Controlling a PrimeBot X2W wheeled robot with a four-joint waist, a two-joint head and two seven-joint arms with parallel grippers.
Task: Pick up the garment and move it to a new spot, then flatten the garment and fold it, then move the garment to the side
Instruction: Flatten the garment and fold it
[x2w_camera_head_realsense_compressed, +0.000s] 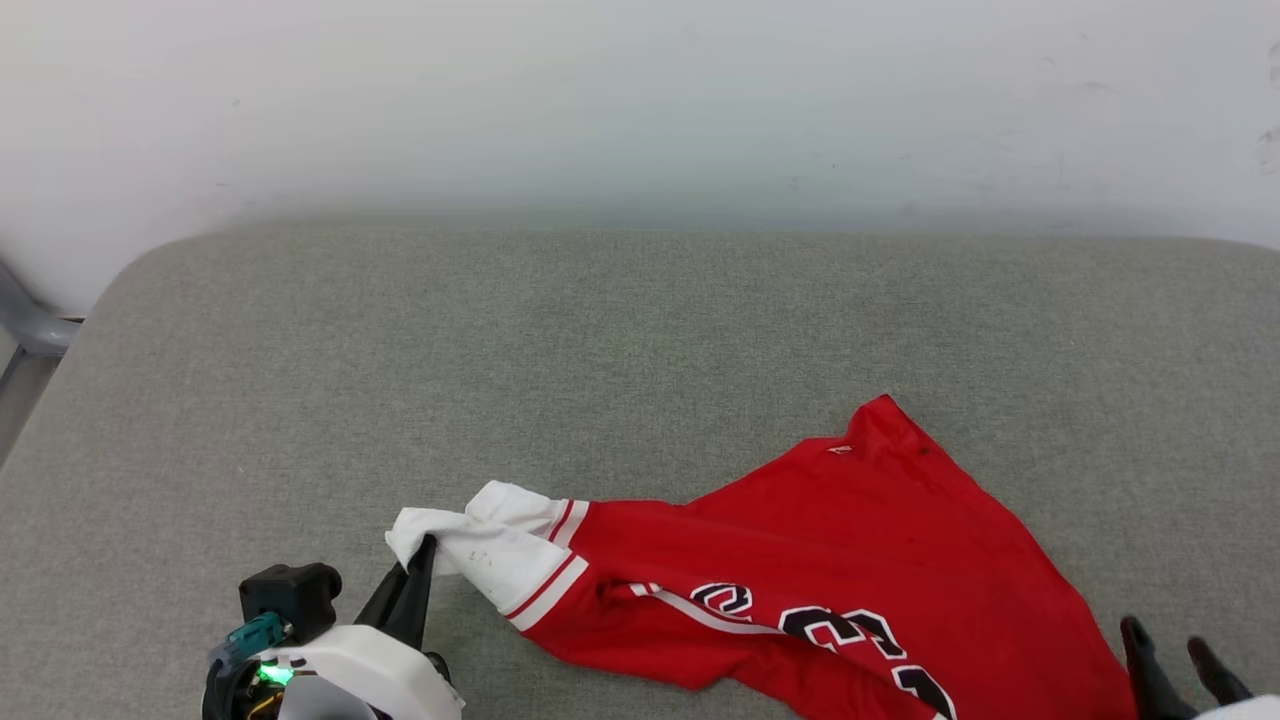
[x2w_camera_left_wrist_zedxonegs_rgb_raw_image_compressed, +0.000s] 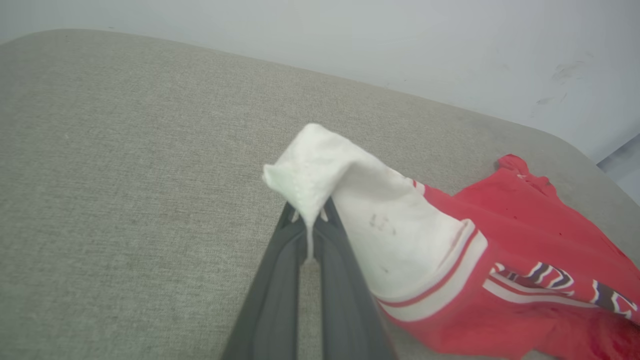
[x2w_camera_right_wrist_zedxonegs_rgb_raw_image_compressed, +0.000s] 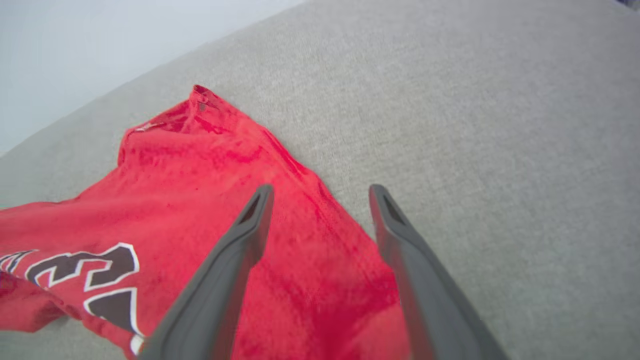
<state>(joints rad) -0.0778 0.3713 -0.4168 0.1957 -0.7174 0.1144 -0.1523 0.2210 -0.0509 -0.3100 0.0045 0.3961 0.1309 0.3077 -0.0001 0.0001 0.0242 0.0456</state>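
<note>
Here, left end effector (x2w_camera_left_wrist_zedxonegs_rgb_raw_image_compressed: 308, 216) pinches garment (x2w_camera_head_realsense_compressed: 850, 540) sleeve; right end effector (x2w_camera_right_wrist_zedxonegs_rgb_raw_image_compressed: 321, 193) gapes; "3" (x2w_camera_right_wrist_zedxonegs_rgb_raw_image_compressed: 117, 256) legible.

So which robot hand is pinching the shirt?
The left gripper, shut on the white sleeve of the red jersey; the right gripper hangs open, holding nothing.
</note>
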